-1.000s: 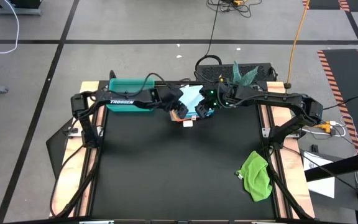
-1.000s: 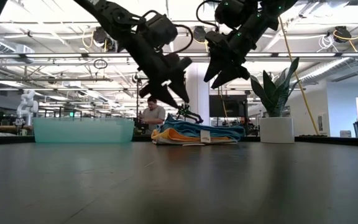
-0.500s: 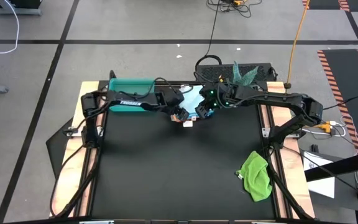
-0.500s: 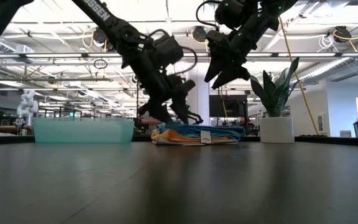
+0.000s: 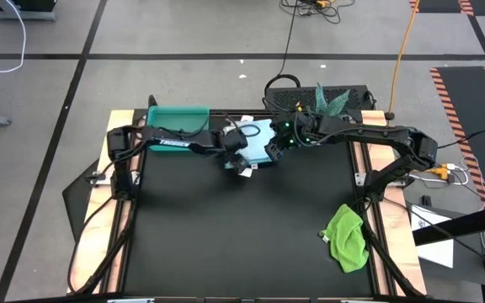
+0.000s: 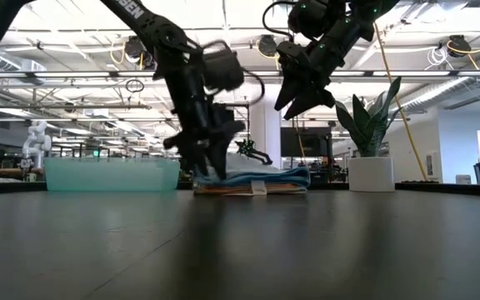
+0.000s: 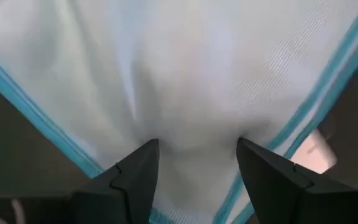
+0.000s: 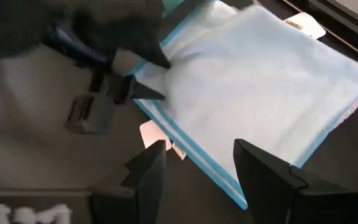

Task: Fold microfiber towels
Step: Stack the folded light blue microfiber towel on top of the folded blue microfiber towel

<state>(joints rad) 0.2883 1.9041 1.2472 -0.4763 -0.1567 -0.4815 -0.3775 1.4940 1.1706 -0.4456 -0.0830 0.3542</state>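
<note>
A pile of folded microfiber towels lies at the table's far middle, a pale blue one on top, with blue and orange layers below. My left gripper is open, with its fingers down on the pile's left end. My right gripper hangs open above the pile's right part and touches nothing. A crumpled green towel lies on the table at the near right. My left gripper sets its two open fingertips on the top face of the pale blue towel, near its left edge. It comes from above, slanting down from the table's left. The cloth dents a little under the fingers. The pile lies flat on the table.
A teal tray stands at the far left beside the pile. A potted plant stands behind the table's far right corner. The black mat spreads toward the near edge.
My left gripper has gone down onto the pile's left end and tipped more steeply downward, its fingers staying open. The pile has been pressed flatter and has shifted slightly toward the table's left.
</note>
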